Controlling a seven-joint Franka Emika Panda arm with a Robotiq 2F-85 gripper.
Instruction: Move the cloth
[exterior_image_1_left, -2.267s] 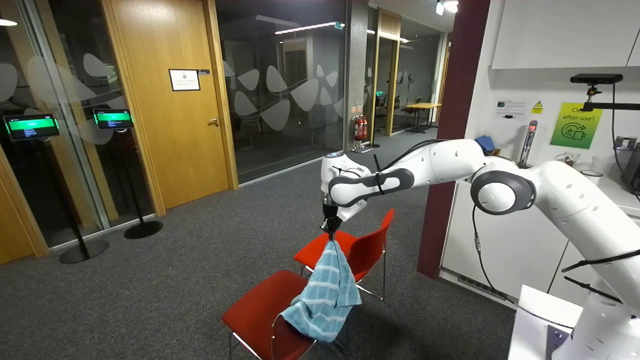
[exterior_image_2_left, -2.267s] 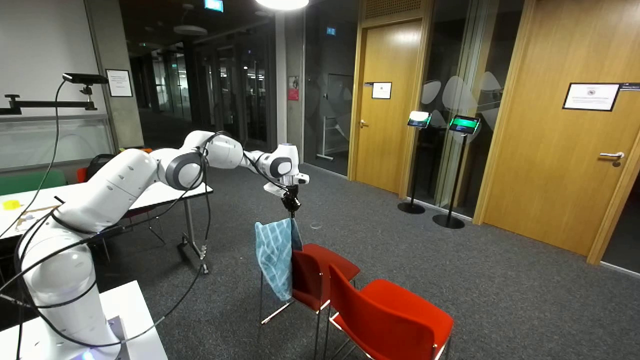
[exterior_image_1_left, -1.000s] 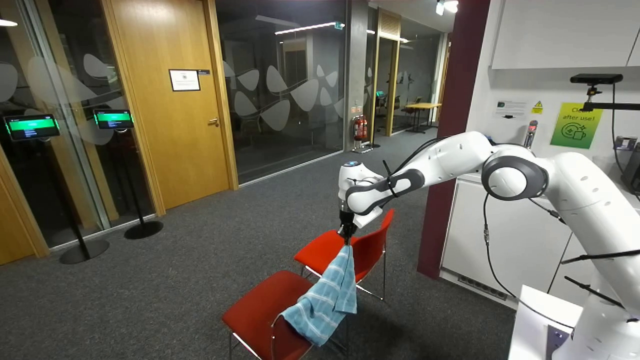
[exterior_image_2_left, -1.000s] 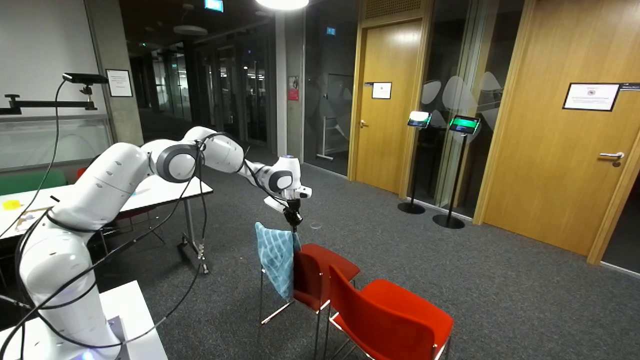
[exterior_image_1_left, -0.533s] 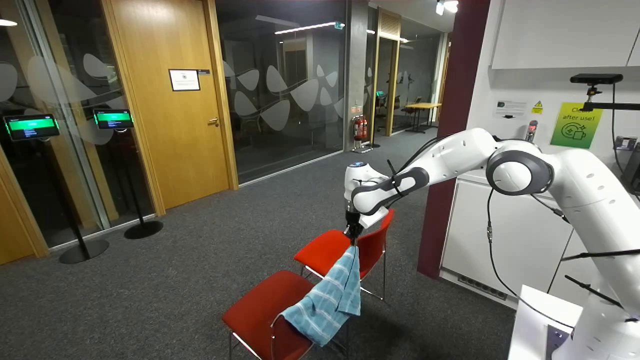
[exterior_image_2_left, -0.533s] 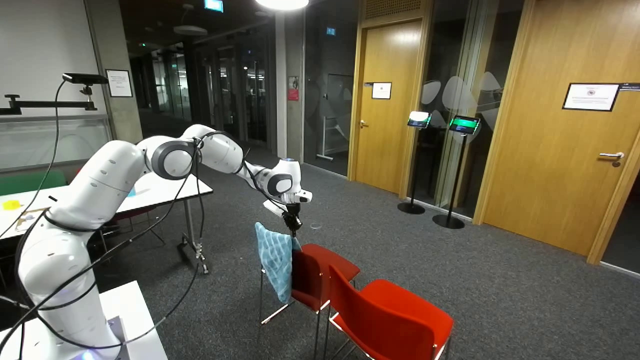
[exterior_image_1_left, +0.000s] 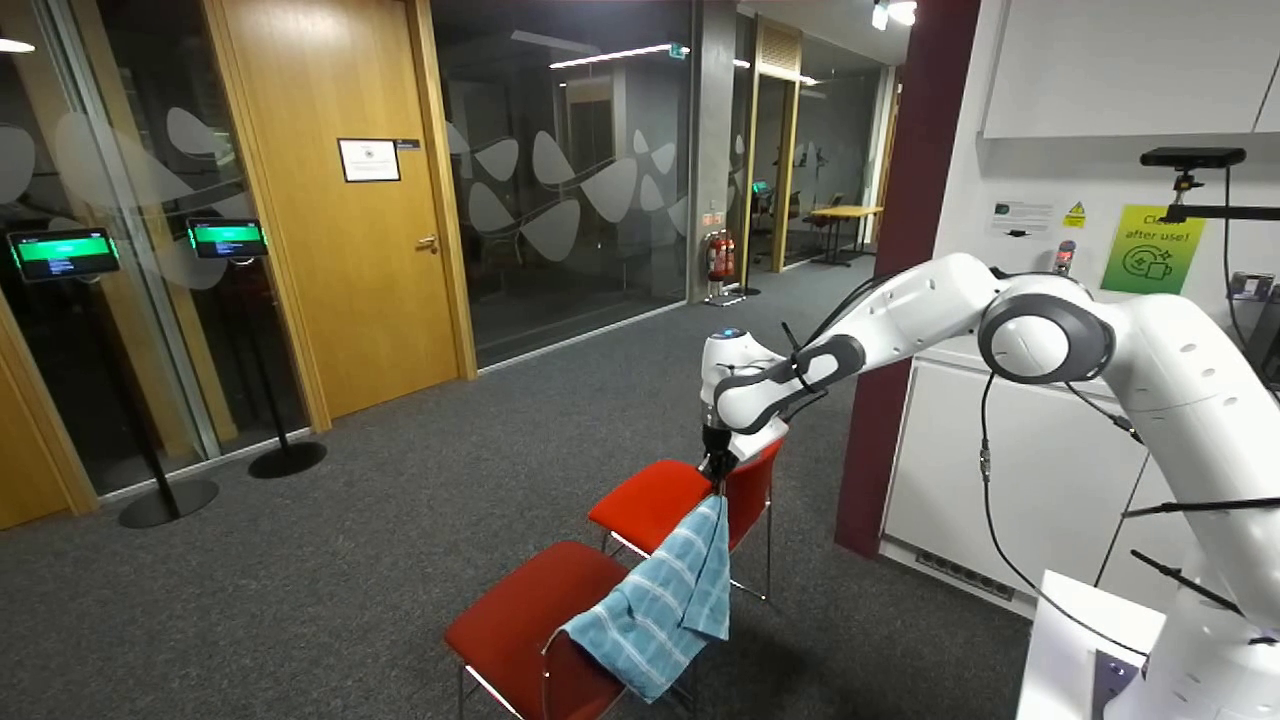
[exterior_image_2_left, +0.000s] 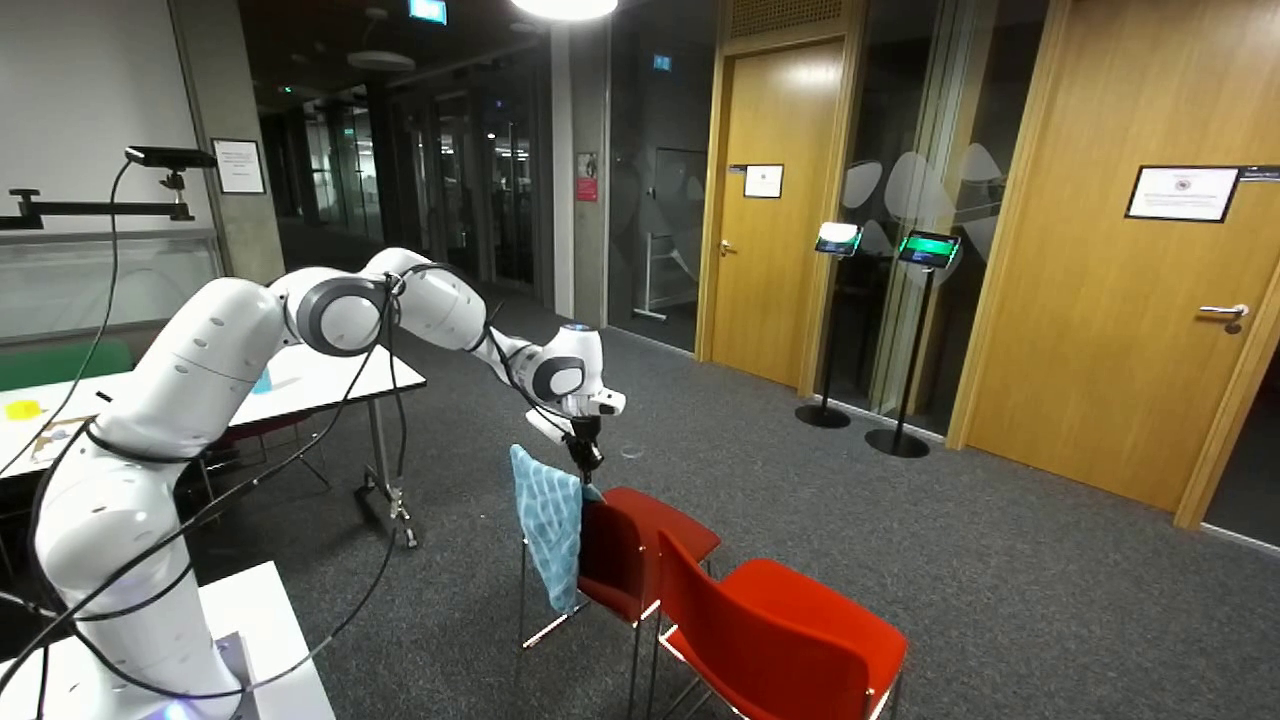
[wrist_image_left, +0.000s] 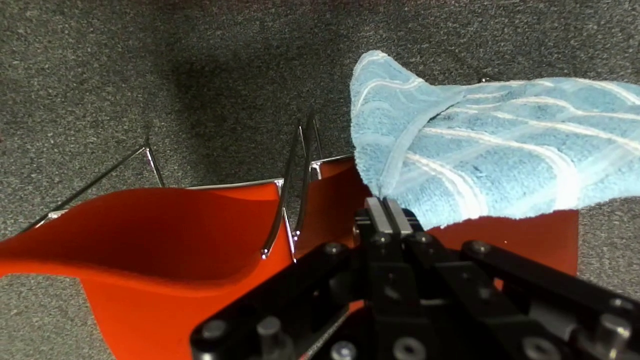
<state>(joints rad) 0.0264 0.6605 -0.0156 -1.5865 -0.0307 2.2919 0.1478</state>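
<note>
The cloth (wrist_image_left: 510, 135) is a limp, soft-looking towel, light blue-teal, with white stripes that cross into faint checks. In the wrist view its pile looks fuzzy, the stripes bend along the creases, and a fold runs outward from the pinched spot, leaving a rounded flap to one side. It lies over part of the backrest of the darker red chair (exterior_image_1_left: 530, 610), drooping down the back to a pointed corner, while another part rises to a peak at the gripper (wrist_image_left: 387, 215). The gripper points down and is clenched on that peak, its fingertips (wrist_image_left: 378, 215) close together.

The brighter red chair (exterior_image_2_left: 780, 640) stands near the darker one; both have thin, shiny metal legs and rest on dark grey carpet (exterior_image_1_left: 400, 530). The white arm (exterior_image_1_left: 1180, 400) reaches over from a white stand (exterior_image_2_left: 265, 610). In an exterior view a white worktop (exterior_image_2_left: 320, 375) carries a yellow item (exterior_image_2_left: 22, 409), too small to identify.

Around them, wooden doors (exterior_image_2_left: 780, 270) with framed notices (exterior_image_1_left: 369, 160) sit beside dark glass panels (exterior_image_1_left: 560, 250) bearing pale, leaf-like shapes. Two slim black stands (exterior_image_2_left: 913, 355) with glowing screens (exterior_image_1_left: 227, 238) appear in both exterior views. An exterior view also shows red fire extinguishers (exterior_image_1_left: 720, 257) by a grey pillar (exterior_image_1_left: 715, 120), a maroon column (exterior_image_1_left: 920, 200), white cupboards (exterior_image_1_left: 1120, 70) and a yellow-green poster (exterior_image_1_left: 1150, 255).
</note>
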